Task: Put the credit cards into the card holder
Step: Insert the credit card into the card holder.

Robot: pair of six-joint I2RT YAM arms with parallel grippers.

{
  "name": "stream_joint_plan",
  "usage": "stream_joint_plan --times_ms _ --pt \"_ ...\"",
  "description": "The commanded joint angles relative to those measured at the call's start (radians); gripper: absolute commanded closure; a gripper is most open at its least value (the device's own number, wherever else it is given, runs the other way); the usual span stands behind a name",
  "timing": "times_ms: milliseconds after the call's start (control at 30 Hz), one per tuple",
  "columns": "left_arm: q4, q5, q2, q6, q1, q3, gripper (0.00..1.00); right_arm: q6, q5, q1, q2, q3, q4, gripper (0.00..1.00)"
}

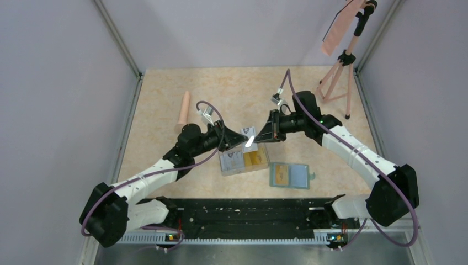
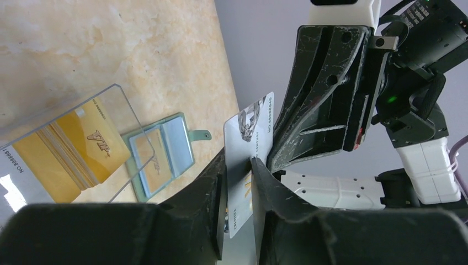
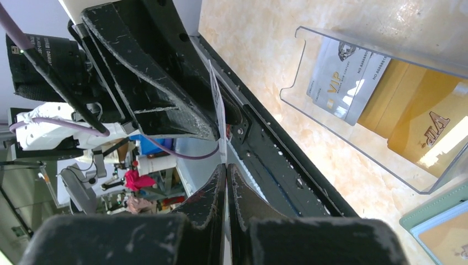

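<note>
Whitish credit card (image 2: 251,130) held in the air between both grippers, above the clear plastic box (image 2: 124,118).
The right gripper (image 3: 226,168) is pressed together, pinching one edge of the card. The left gripper (image 2: 238,165) has its jaws partly apart on either side of the card's other end, and I cannot tell whether they clamp it. Below, the box lies on the table (image 1: 232,94) with several gold credit cards (image 2: 72,154) and silver VIP cards (image 3: 345,83) inside. The green card holder (image 1: 291,175) lies open just beside the box, with an orange card (image 2: 154,157) in one see-through pocket.
</note>
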Motion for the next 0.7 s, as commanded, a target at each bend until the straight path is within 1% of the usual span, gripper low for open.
stream_joint_plan --times_ms 0,67,133,167,267,333,400,467,533,667 --pt "0.071 0.034 -0.015 -0.011 0.0 -0.01 0.77 0.002 0.019 -0.009 -0.022 -0.006 0.041 1.0" --pt "0.065 0.037 -0.015 -0.013 -0.001 -0.01 0.85 0.002 0.022 -0.009 -0.017 -0.006 0.039 1.0" --pt "0.057 0.039 -0.014 -0.012 0.0 -0.008 0.96 0.001 0.024 -0.01 -0.011 -0.009 0.039 1.0" --pt "0.051 0.037 -0.013 -0.013 0.002 -0.007 1.0 -0.001 0.028 -0.01 -0.009 -0.009 0.037 1.0" --pt "0.026 0.032 -0.012 -0.007 0.001 -0.002 1.0 -0.027 0.058 -0.014 -0.01 -0.008 0.003 1.0" --pt "-0.026 0.027 -0.013 0.009 0.002 0.013 1.0 -0.058 0.085 -0.021 -0.007 -0.006 -0.042 0.9" --pt "-0.108 0.019 -0.016 0.042 0.001 0.038 1.0 -0.099 0.127 -0.032 -0.008 -0.007 -0.093 0.76" --pt "-0.23 -0.011 -0.025 0.085 0.002 0.08 1.0 -0.142 0.168 -0.044 -0.007 -0.009 -0.146 0.63" --pt "-0.394 -0.05 -0.031 0.153 0.001 0.129 1.0 -0.189 0.222 -0.058 -0.005 -0.016 -0.194 0.52" --pt "-0.667 -0.12 -0.025 0.26 0.001 0.218 1.0 -0.262 0.321 -0.076 0.019 -0.034 -0.284 0.42"
